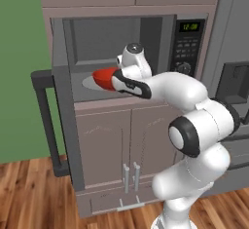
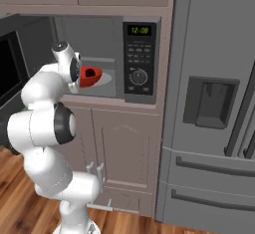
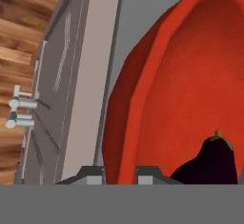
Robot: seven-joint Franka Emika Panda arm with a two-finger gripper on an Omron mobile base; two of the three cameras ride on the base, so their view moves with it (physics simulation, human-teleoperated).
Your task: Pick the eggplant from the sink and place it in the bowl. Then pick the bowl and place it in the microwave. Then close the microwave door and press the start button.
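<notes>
The wide, shallow, glossy red-orange bowl (image 1: pixel 103 78) hung just inside the grey cavity of the large built-in black microwave (image 2: pixel 140 58), carried there by the white arm's two-finger gripper (image 3: pixel 119 174), whose small dark tips stood one on each side of the bowl's near rim and pinched that thin wall between them. A rim grip of this kind suited so broad a dish, which the narrow jaws could not span, and it left the bowl tilted, as both base views showed. In the hand view the small, dark purple, almost black eggplant (image 3: pixel 210 163) lay low inside the bowl against its sloping wall, probably settled there because of the tilt. The bowl looked to be over the pale round turntable (image 1: pixel 90 83) on the cavity floor, though whether it touched it could not be told. The wide black-glass microwave door (image 1: pixel 54 121) with its dark grey frame and long bar handle stood swung fully out to the left, clear of the arm's reach into the opening. The button panel with its dial (image 2: pixel 138 76) and green display sat to the right of the cavity, untouched. By this showing the bowl's placement was nearly done; release, door and start button remained.
</notes>
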